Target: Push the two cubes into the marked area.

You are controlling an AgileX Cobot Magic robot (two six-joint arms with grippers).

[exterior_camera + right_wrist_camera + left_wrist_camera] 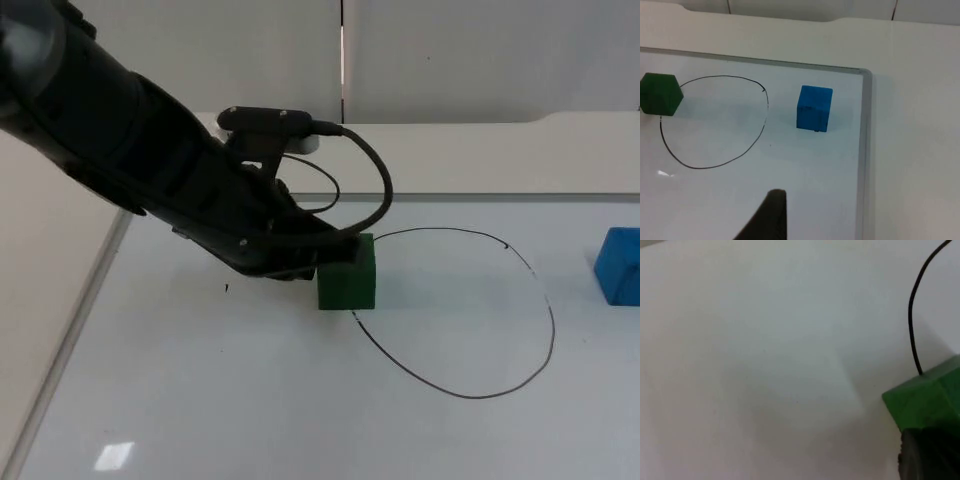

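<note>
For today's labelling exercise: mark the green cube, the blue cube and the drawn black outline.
green cube (pixel 347 283), top view, front face.
blue cube (pixel 813 108), right wrist view, front face.
black outline (pixel 552 330), top view, right side of the line.

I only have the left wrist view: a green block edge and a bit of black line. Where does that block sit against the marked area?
Observer: The green cube sits right on the drawn outline's left edge, mostly outside it.
Operator: And my left hand?
Observer: The left hand is against the green cube's left side, on the side away from the outline.
Operator: Where is the second cube?
Observer: The blue cube stands outside the outline on its far side from the green one, apart from the line.
Operator: Is the right arm on it?
Observer: No, the right arm waits back from the blue cube, not touching it.
</note>
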